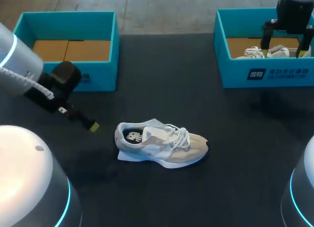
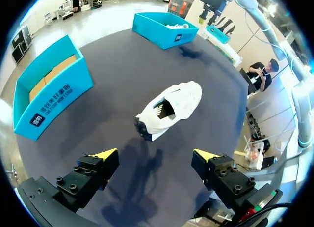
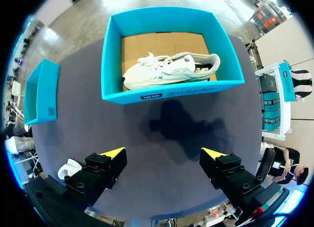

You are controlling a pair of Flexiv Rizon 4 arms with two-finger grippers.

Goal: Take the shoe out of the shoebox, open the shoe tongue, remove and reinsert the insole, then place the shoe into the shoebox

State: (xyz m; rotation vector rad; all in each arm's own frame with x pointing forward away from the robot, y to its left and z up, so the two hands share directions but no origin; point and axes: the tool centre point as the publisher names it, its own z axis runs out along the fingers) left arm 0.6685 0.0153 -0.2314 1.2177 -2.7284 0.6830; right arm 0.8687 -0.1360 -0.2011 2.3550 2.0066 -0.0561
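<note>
Shoe lies on the table, outside the box; only this first step seems done. My left gripper and right gripper stand spread.

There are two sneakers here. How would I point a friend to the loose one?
Start at the dark table. Between the empty left box and the right box, a white-and-beige sneaker lies on the bare tabletop. The other sneaker sits inside the right box.
</note>
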